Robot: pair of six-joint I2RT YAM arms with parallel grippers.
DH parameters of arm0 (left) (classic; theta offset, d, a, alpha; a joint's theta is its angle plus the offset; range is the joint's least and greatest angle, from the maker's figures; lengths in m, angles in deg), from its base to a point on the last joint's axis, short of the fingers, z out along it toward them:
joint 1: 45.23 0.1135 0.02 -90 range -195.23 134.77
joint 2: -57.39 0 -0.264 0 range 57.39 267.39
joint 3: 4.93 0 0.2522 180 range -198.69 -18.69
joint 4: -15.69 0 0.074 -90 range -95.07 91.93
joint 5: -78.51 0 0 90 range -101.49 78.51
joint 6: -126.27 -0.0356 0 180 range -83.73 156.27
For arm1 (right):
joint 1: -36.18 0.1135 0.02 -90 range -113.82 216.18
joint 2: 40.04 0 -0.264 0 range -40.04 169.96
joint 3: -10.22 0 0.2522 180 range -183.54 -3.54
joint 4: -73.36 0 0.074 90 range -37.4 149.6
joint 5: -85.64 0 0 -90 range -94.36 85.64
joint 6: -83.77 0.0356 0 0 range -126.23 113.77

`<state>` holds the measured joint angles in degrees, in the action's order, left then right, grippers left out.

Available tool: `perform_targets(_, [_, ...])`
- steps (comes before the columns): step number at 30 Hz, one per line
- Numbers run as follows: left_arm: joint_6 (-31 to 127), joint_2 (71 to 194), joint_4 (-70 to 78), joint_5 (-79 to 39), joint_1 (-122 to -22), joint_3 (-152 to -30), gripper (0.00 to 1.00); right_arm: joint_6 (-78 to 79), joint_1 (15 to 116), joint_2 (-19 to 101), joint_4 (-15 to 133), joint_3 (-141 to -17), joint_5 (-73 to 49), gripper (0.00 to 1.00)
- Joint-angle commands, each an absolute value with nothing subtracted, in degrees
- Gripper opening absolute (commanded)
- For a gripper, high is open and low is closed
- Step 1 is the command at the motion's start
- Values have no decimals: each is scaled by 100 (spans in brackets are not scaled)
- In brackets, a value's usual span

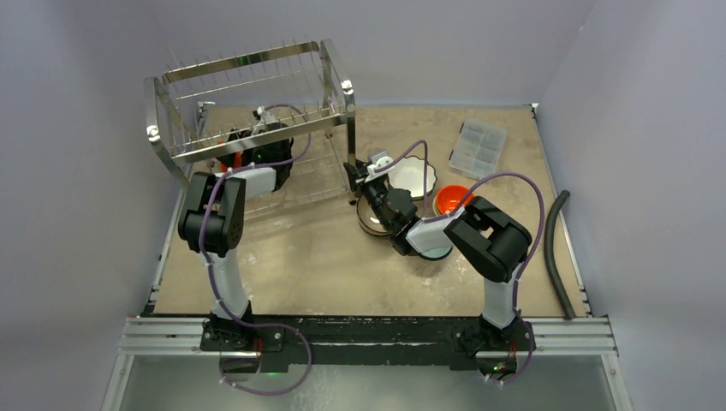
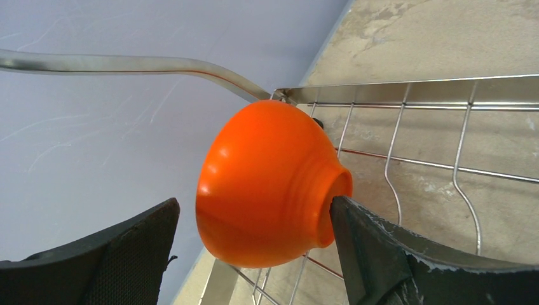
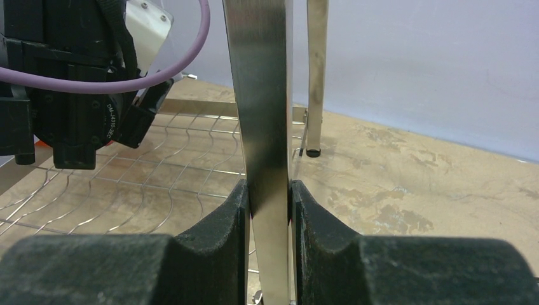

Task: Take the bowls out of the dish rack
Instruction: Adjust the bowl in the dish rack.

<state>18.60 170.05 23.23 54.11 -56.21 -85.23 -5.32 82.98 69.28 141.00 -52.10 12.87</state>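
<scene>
- the orange bowl sits foot down, a bit tilted, on the wire floor of the lower tier of the dish rack, back in the corner near the left wall
- the left gripper is spread wide around it: one finger touches the bowl's foot ring and the other sits apart from the rim, so nothing is pinched yet. Looks lined up to squeeze the bowl from foot to rim
- no other bowl shows up in the rack from any view, so this is probably the last one to come out
- the right gripper is closed narrow on the rack's flat steel front leg, pads tight on both faces. Best guess is it's pinning the rack so it doesn't slide or tip while the other arm pulls
- room is tight: the upper tier's rail runs right over the left wrist, and the tube frame and wall sit behind the bowl. The open way out looks like low and toward the near side, between the tiers
- unloaded bowls are bunched on the table just right of the rack: a white scalloped bowl, a second orange one and a brownish bowl partly under the right arm
- the bare patch in front of the rack looks like the easier drop spot
- the clear compartment box and black hose are well apart from all this
</scene>
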Motion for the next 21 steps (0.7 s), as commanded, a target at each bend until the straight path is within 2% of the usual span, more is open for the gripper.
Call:
perform_targets(1, [1820,16947,2447,5659,-5537,-8730,87,-262,8275,6657,14467,-5197,1256,1])
perform_targets(10, [1932,16936,2351,5588,-5504,-8723,82,-263,8270,6622,14476,-5179,1261,0])
perform_targets(21, [2285,16782,2042,5407,-5430,-8719,70,-254,8269,6622,14511,-5168,1252,1])
